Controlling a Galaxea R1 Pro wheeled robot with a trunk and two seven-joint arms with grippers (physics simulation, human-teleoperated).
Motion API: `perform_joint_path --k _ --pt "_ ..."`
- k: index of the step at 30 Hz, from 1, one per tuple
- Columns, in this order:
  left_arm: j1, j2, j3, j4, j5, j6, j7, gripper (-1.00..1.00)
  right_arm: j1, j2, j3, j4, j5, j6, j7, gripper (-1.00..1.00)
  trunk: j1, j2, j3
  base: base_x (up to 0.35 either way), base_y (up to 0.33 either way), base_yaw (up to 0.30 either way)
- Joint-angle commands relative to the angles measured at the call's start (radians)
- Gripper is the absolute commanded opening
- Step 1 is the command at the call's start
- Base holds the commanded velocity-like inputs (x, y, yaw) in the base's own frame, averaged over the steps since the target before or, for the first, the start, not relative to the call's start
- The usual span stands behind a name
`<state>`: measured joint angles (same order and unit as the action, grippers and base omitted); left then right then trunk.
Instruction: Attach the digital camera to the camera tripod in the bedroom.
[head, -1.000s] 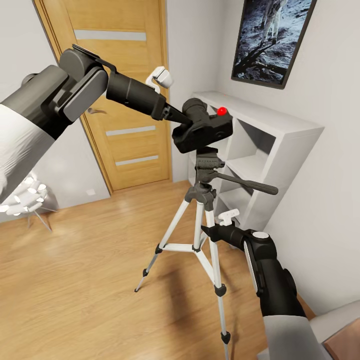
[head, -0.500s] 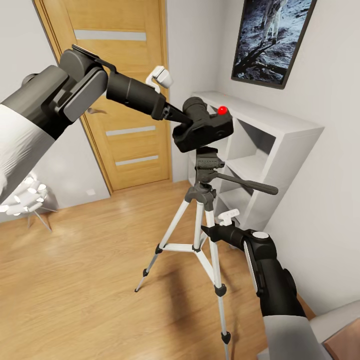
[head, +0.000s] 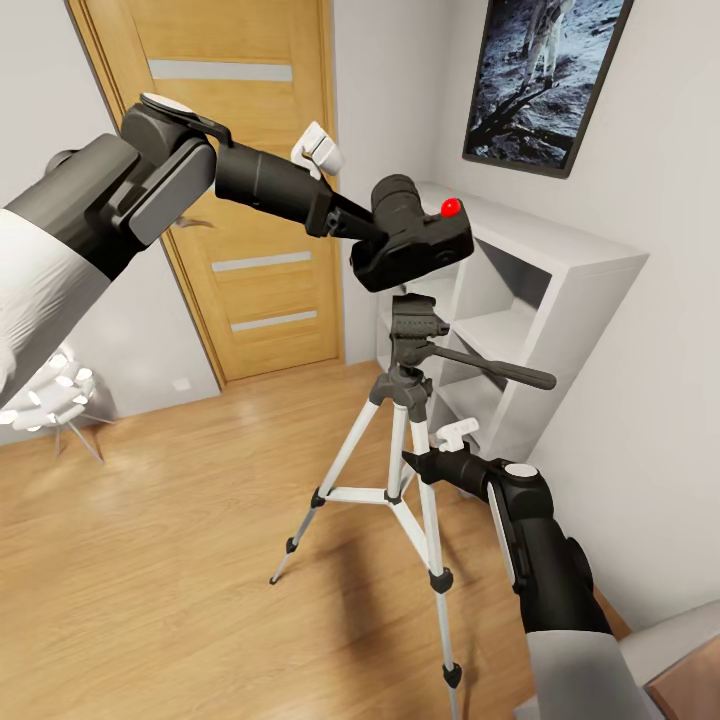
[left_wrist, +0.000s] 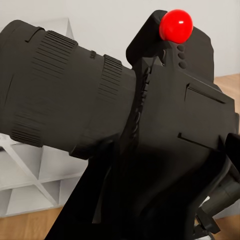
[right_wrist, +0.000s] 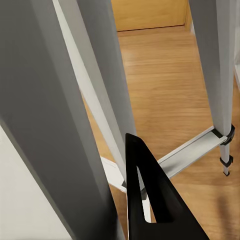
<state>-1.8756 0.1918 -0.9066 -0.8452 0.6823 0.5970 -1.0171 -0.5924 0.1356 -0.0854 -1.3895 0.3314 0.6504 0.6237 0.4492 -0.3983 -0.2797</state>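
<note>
My left gripper (head: 365, 235) is shut on the left side of the digital camera (head: 415, 245), a chunky black body with a red dot on top. I hold it level, just above the dark grey head of the camera tripod (head: 418, 325), with a thin gap between them. In the left wrist view the digital camera (left_wrist: 150, 150) is very close and sits between the fingers. My right gripper (head: 412, 462) sits lower, its tip against a silver tripod leg; the right wrist view shows its fingers (right_wrist: 145, 200) as one closed black wedge between the tripod legs (right_wrist: 100, 100).
The tripod's black pan handle (head: 500, 368) sticks out to the right. A white cube shelf (head: 570, 270) stands right behind the tripod against the wall, a wooden door (head: 240, 150) behind my left arm. A white spiky lamp (head: 45, 400) sits at the far left. Wood floor lies open in front.
My left gripper has lifted the camera a little and shifted it slightly right, off the tripod head. The right arm and tripod have not moved.
</note>
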Motion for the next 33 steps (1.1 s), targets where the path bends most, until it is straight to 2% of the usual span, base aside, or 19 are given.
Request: perform_joint_path --k 1,26,33 --pt "-0.002 0.001 -0.004 -0.001 0.008 0.004 0.004 -1.00 -0.001 0.001 -0.005 0.072 0.064 0.006 0.010 -1.00 0.001 -0.002 -0.002 0.000 0.000 0.000" --pt "-0.002 0.000 -0.009 0.002 0.014 0.011 -0.023 -1.00 -0.001 0.001 -0.005 0.073 0.064 0.006 0.008 -1.00 0.001 -0.002 -0.002 0.000 0.000 0.000" --pt "-0.002 0.000 -0.033 0.003 0.014 0.013 -0.024 -1.00 -0.001 0.001 -0.005 0.073 0.064 0.006 0.008 -1.00 0.001 -0.002 -0.002 0.000 0.000 0.000"
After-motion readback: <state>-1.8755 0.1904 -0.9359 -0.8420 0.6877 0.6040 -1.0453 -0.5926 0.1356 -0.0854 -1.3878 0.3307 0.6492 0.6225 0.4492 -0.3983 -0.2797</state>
